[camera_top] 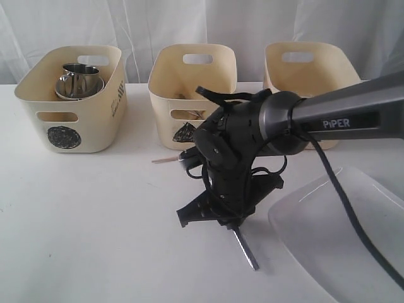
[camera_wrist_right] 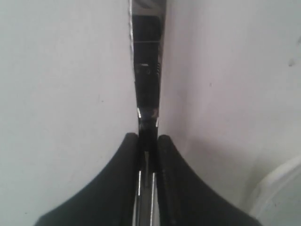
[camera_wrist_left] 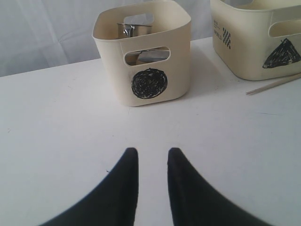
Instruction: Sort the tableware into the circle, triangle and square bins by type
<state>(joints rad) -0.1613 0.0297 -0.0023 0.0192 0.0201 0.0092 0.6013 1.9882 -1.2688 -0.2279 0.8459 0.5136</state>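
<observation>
On the left we see the circle bin [camera_top: 95, 129] holding a steel mug [camera_top: 79, 81], and in the left wrist view the left gripper [camera_wrist_left: 152, 153] hovers over the bare white table [camera_top: 82, 221] with a narrow empty gap between its tips. Next comes the triangle bin [camera_top: 165, 95], with a wooden chopstick [camera_top: 166, 160] lying on the table just in front of it. Right of that, we find the right gripper [camera_wrist_right: 148, 137] clamped on a flat steel utensil [camera_wrist_right: 146, 70], just beside the large white plate [camera_top: 334, 233], with a third bin [camera_top: 309, 76] behind, its mark hidden.
</observation>
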